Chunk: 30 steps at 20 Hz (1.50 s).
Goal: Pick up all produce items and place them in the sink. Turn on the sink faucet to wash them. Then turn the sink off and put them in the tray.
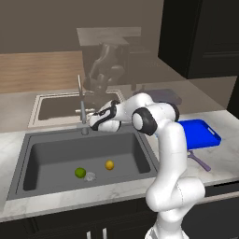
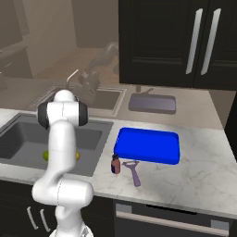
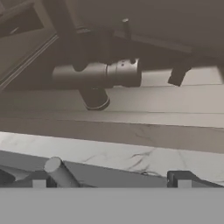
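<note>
Open gripper at the faucet, fruit in basin.

Two-finger gripper (image 1: pixel 93 122), jaws standing wide and holding nothing, is hovering beside slim silver metal faucet (image 1: pixel 82 105); round green lime (image 1: pixel 80 172) and yellow-orange lemon (image 1: pixel 109 165) are lying in dark grey rectangular sink (image 1: pixel 32 156); bright blue shallow tray (image 2: pixel 148 145) is sitting on marble counter (image 2: pixel 199 178) beside small purple utensil (image 2: pixel 134 172).

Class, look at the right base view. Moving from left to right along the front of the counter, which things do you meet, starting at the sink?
Sink → small brown bottle → purple utensil → blue tray, whose body reaches furthest right.
</note>
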{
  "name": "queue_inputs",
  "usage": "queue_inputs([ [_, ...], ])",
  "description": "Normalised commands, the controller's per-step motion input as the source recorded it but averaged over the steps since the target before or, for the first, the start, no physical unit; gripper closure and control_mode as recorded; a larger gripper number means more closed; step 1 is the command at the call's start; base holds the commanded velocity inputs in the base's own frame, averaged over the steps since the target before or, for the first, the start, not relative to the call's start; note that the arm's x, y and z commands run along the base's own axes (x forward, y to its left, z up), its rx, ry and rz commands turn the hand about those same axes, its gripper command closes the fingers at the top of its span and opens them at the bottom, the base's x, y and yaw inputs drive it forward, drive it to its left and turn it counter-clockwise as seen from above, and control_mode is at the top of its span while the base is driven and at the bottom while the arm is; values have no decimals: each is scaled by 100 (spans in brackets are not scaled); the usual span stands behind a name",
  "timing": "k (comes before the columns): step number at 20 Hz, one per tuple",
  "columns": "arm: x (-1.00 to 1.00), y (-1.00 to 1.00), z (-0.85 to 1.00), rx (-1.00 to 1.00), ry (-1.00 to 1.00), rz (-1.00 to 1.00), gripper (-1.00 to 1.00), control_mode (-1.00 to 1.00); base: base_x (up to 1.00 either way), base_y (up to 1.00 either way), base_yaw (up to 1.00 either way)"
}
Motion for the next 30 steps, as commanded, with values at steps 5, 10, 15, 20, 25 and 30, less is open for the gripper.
queue_inputs([
  [5,37,16,-16,0,0,-3,-100,-100,0,0,0],
  [10,29,8,-16,0,0,-7,100,-100,0,0,0],
  [15,11,-5,-7,0,1,-12,100,-100,0,0,0],
  [20,0,-25,0,0,4,-15,100,-100,0,0,0],
  [25,1,-21,0,0,9,-16,100,-100,0,0,0],
  [30,4,-16,0,0,10,-13,100,-100,0,0,0],
])
